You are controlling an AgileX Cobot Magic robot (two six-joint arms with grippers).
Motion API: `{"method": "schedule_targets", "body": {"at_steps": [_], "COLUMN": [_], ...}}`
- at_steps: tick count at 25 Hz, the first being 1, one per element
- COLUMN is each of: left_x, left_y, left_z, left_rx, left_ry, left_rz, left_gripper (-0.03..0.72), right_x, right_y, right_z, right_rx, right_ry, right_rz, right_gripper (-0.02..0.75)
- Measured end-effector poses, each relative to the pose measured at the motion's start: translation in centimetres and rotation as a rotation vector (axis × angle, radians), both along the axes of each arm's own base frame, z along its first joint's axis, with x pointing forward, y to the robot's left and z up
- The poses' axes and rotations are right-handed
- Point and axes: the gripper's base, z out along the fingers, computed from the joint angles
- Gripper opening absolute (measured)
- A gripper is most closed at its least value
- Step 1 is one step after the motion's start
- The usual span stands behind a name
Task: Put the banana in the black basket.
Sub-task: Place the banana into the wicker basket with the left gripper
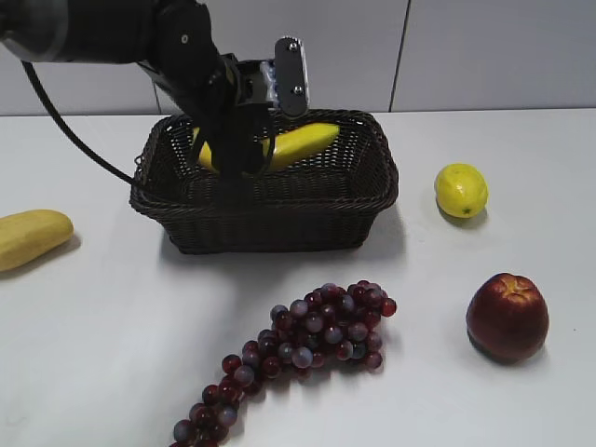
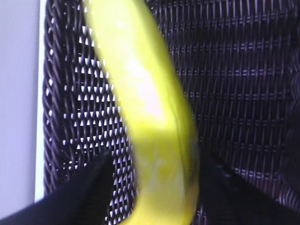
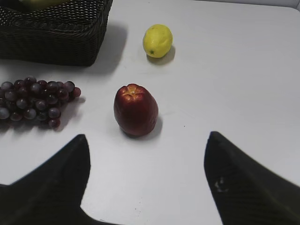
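Grippers first. We log the left gripper point(image 1: 244, 140) opening around the banana point(image 1: 296, 144), one dark finger point(image 2: 79, 197) on each flank of the fruit in the left wrist view; the gripper sits toward the fruit's left end as the exterior camera sees it. We log the right gripper point(image 3: 146, 180) with its two black, matte, wedge-shaped fingers spread well apart above bare table, touching nothing.

Banana: smooth, glossy, bright yellow, long and gently curved with a tapered tip. We place it over the interior of the black basket point(image 1: 270, 219), pointing toward two o'clock in the exterior view. Whether it rests on the basket floor or hangs just above it, we cannot quite tell, as the wrist view is blurred.

Black basket: rectangular, rounded corners, braided rim, sloping sides, dark woven wicker with light showing through the weave.

Table point(image 1: 521, 177): white, smooth.

Other entries, by clock face from the basket in the exterior view:
- Lemon point(image 1: 461, 190), round, yellow, dimpled skin, at three o'clock, near.
- Apple point(image 1: 507, 317), dark red, glossy, at four o'clock, well apart.
- Grapes point(image 1: 298, 349), a purple-red bunch of small round berries, at six o'clock, trailing toward seven.
- Oblong dull-yellow fruit point(image 1: 30, 237), stubby, at nine o'clock, at the frame's edge.
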Motion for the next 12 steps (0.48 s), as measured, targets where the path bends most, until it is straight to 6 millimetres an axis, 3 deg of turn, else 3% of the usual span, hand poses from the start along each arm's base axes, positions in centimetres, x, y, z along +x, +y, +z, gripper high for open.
{"method": "schedule_targets", "body": {"at_steps": [3,8,12], "left_x": [-0.1,-0.6,-0.7], "left_y": [0.0,0.3,1.7], "left_z": [0.8,2.9,5.2], "left_rx": [-0.012,-0.043,-0.106], "left_ry": [-0.015,-0.041,-0.03], "left_rz": [0.0,0.015,0.115], "left_gripper": [0.638,0.657,0.624], "right_x": [0.0,0.0,0.0], "right_y": [0.0,0.0,0.0], "right_z": [0.0,0.0,0.0], "right_rx": [0.0,0.0,0.0], "right_ry": [0.0,0.0,0.0], "right_rz": [0.0,0.0,0.0], "right_gripper": [0.571,0.571,0.571]}}
